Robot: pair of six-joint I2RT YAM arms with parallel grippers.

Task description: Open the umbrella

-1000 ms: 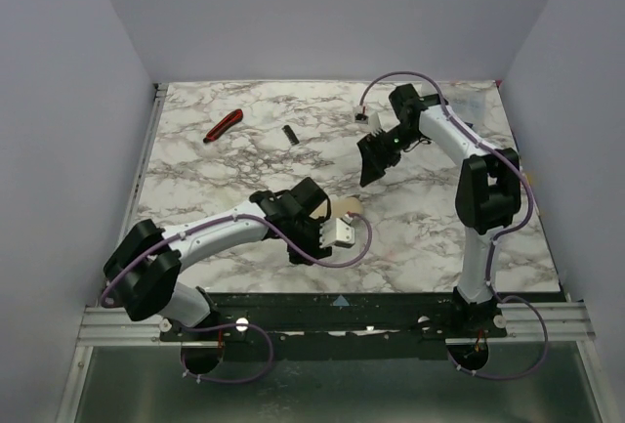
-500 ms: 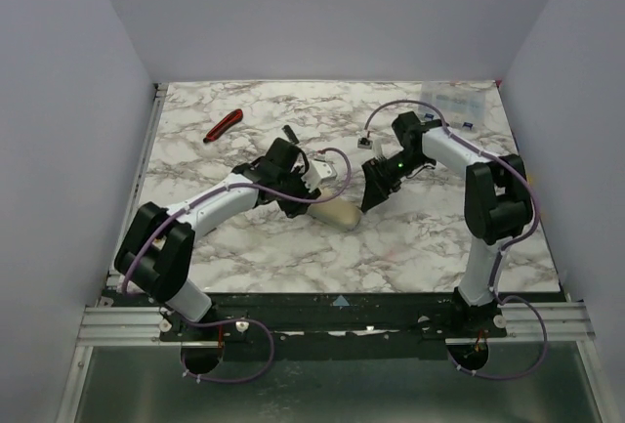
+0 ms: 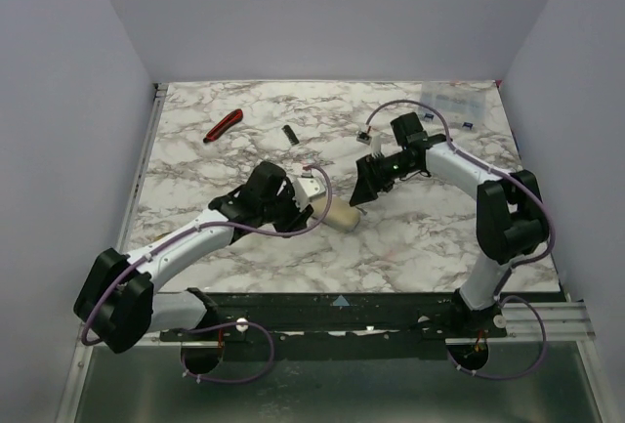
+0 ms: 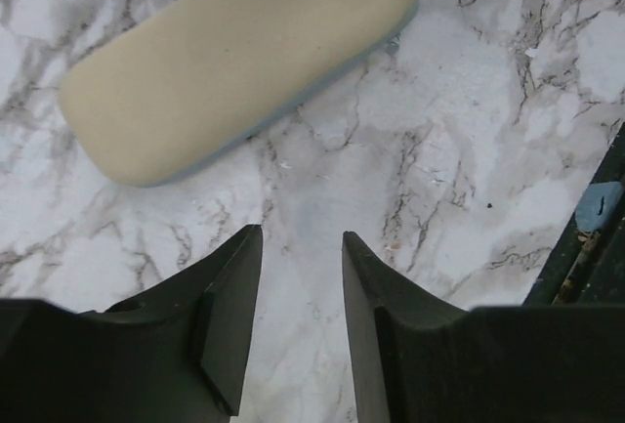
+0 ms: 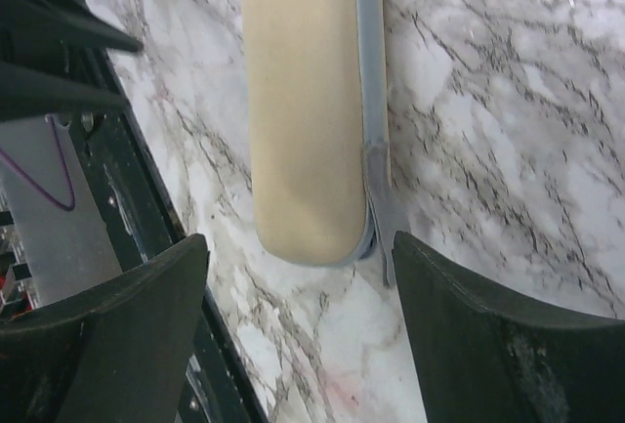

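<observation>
Reaching for the umbrella is, by my judgement, the step in hand, with no opening begun. The marble table (image 3: 430, 237) carries it near the middle, a closed cream oblong with a pale grey-blue edge (image 3: 338, 216), lying flat between the two arms. The left gripper (image 3: 296, 208) sits just left of it, jaws a narrow gap apart with only bare marble between them, and the pack lies just ahead of the fingertips in its wrist view (image 4: 234, 62). The right gripper (image 3: 369, 181) hangs just far-right of it, jaws wide apart and holding nothing, looking down along its length (image 5: 303, 101); neither seems to touch it. Next, I think, one gripper must pin the body while the other finds a seam or the thin grey tab (image 5: 383, 203) at its edge. Well apart at the far left lie a red-handled tool (image 3: 223, 125) and a small black piece (image 3: 289, 133).
</observation>
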